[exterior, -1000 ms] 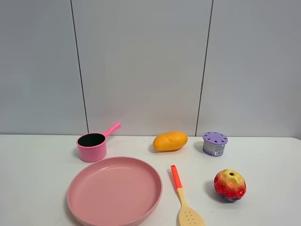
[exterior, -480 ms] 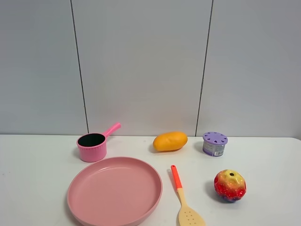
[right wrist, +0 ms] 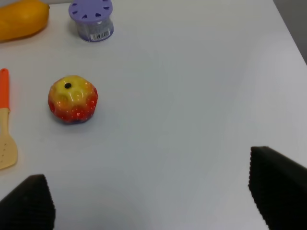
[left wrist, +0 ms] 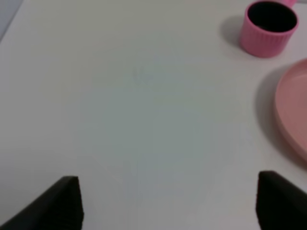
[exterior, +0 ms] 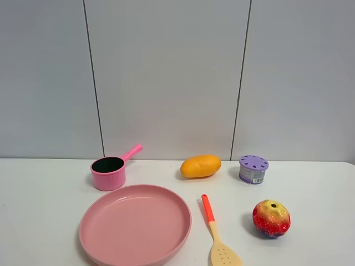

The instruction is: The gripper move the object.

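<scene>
1. Right claw (right wrist: pixel 153 196): jaws spread wide, nothing between them, hanging over bare table (right wrist: pixel 201 96). It was clear of the toy fruit (right wrist: pixel 73 99). Left claw (left wrist: pixel 170 203): also wide and empty, over the table near the pink plate (left wrist: pixel 290 110) and the small pink pot (left wrist: pixel 268 26). Neither arm showed in the high view.
2. In the high view the toy fruit sat upright on the front right of the table, yellow top and dark dimple facing up. It lay at 3 o'clock of the spatula (exterior: pixel 218 235), apart from it.
3. Judgement: probably hollow plastic, so light and stiff. The bumpy skin should give the pads some bite, but the round body may roll or pop out of an off-centre pinch. Best hold looked to be from above, jaws across the widest red band.
4. Farther back: the can (exterior: pixel 253 169) at 11 o'clock of the fruit and the mango (exterior: pixel 201 165) at 10 o'clock. Both were well apart and unlikely to hinder a grasp.
</scene>
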Controlling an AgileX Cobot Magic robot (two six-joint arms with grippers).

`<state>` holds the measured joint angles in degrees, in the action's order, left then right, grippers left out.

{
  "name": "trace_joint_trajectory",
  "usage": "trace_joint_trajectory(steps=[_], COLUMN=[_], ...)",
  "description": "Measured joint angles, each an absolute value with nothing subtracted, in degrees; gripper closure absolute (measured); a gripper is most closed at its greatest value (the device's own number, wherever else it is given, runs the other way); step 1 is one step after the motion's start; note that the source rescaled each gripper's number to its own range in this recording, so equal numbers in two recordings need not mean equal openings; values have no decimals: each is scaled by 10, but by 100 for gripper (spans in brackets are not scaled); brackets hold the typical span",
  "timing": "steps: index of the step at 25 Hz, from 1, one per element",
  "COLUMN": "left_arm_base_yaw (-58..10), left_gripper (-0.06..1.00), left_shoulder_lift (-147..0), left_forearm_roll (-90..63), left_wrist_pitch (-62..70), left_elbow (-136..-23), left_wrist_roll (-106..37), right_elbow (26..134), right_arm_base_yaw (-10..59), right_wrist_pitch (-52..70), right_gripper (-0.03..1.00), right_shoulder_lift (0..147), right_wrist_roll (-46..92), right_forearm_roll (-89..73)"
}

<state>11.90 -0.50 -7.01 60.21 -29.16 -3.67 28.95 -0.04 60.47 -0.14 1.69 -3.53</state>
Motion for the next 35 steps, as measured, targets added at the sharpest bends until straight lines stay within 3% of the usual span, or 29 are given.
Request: trace_joint_trajectory(steps=[19, 25, 35], left_arm_base_yaw=[79, 76, 52], left_gripper=[60, 69, 71], left_shoulder_lift=[3, 3, 3], left_forearm_roll=[-77, -60, -57], left_wrist_pitch=[603, 603, 603], left_elbow=[-291, -291, -291], left_wrist_roll=[-53, -32, -29], right_elbow=[290, 290, 290], right_arm_base_yaw=[0, 0, 0], right_wrist_pitch=[605, 605, 605], right_gripper=[-3, -3, -3], right_shoulder_lift=[-1, -1, -1], right_wrist_roll=[17, 17, 17], right_forearm_roll=[-35, -35, -35])
